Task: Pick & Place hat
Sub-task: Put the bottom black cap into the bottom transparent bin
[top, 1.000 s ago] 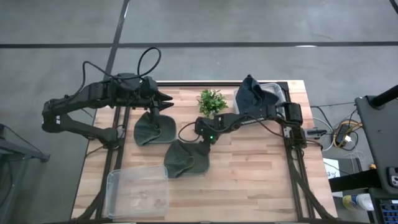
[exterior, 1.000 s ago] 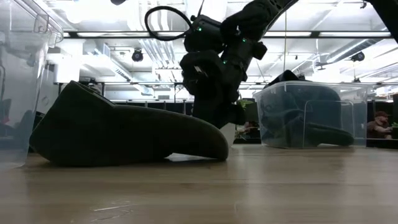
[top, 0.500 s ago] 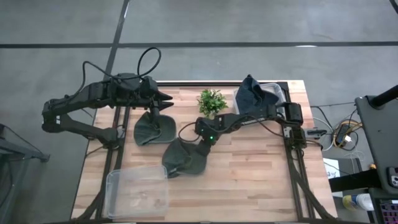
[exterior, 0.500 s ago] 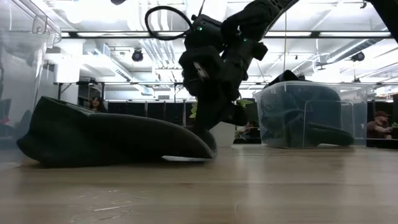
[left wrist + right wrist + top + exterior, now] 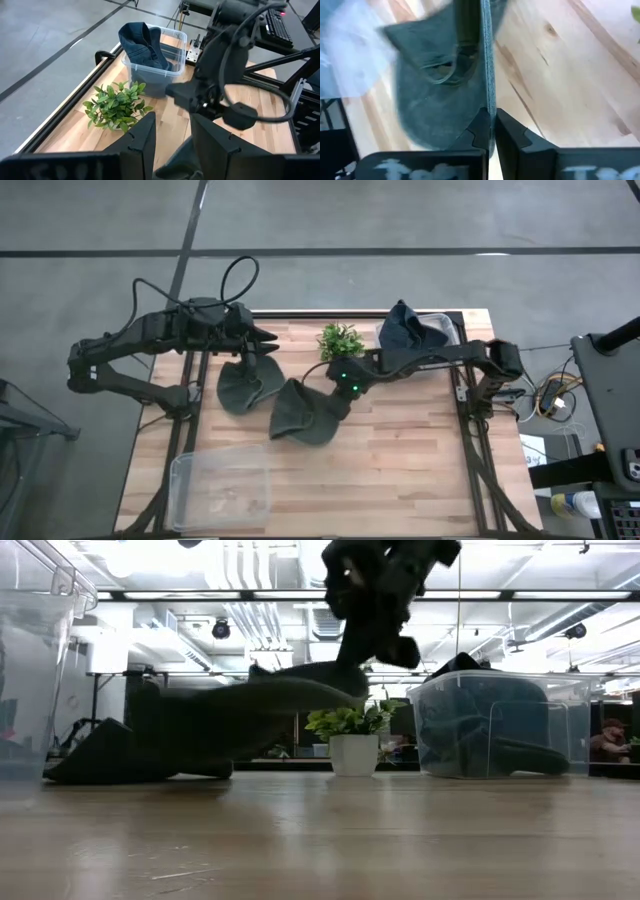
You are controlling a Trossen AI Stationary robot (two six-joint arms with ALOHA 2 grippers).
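One gripper, the right gripper, pinches a dark hat by its brim, arm stretched across the table.

Potted plant as landmark: filled bin right of it, 2 hats left-front, empty bin farther front-left.

In the low view we see the lifted hat smeared by motion blur, its edges unclear. The right end effector is cut off by the top edge there. The clear bin runs off the left edge. A second hat lies partly under the left end effector.
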